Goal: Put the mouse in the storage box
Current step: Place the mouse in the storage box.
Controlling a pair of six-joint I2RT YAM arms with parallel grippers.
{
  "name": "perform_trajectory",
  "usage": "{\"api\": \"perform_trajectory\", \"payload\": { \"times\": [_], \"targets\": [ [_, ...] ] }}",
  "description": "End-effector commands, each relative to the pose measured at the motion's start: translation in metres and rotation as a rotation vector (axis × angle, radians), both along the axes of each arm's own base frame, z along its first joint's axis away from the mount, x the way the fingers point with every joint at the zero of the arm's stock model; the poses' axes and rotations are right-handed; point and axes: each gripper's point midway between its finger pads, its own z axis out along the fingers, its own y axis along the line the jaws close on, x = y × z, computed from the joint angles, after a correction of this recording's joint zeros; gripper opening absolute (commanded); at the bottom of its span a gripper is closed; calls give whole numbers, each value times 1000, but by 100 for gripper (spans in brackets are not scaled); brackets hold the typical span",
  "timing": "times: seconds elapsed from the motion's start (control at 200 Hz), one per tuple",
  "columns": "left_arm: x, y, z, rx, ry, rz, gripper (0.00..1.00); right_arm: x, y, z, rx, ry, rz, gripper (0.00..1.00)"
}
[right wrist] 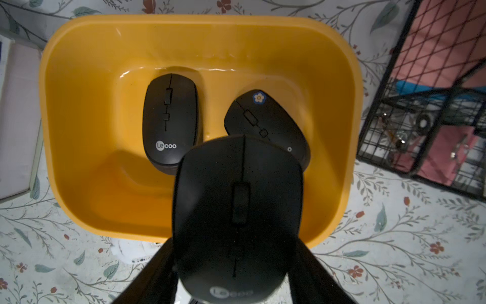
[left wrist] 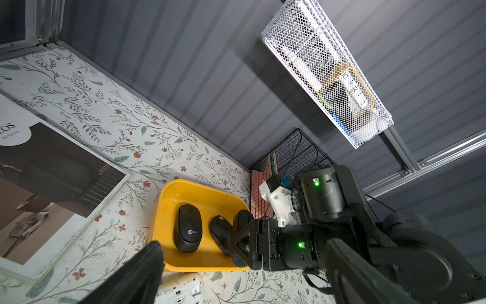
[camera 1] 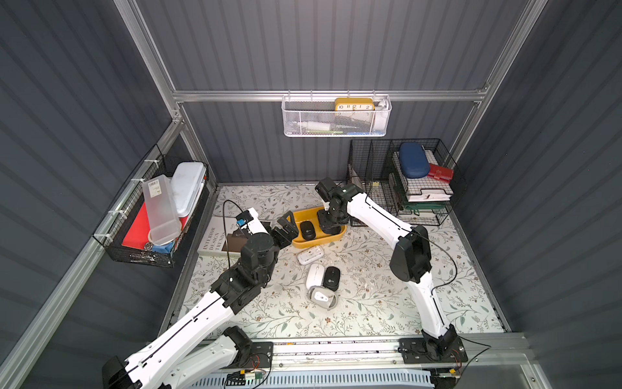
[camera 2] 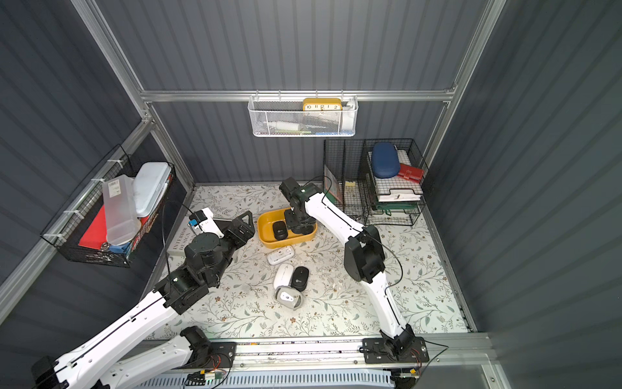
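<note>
The black mouse (right wrist: 236, 210) hangs over the storage box (right wrist: 79, 105), clamped by its sides in the right gripper (right wrist: 236, 252). In both top views the wrist hides it. It partly covers a flower-stickered mouse (right wrist: 263, 121) lying inside the box. The left gripper (camera 1: 286, 226) gapes wide just beside the box.

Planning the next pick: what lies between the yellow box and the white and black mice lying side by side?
An overturned white mouse, close to the box; both top views show it.
</note>
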Motion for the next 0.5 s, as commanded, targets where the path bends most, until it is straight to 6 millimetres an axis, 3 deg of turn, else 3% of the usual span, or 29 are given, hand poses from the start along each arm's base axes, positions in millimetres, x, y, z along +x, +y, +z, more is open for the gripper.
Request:
{"api": "perform_trajectory", "payload": {
  "times": [0.0,0.495],
  "targets": [
    [2,6,-3,7,4,32,100,3,6,-11,-11,23,20,42],
    [1,17,-5,-9,14,90,99,23,24,-61,-77,2,78,45]
  ]
}}
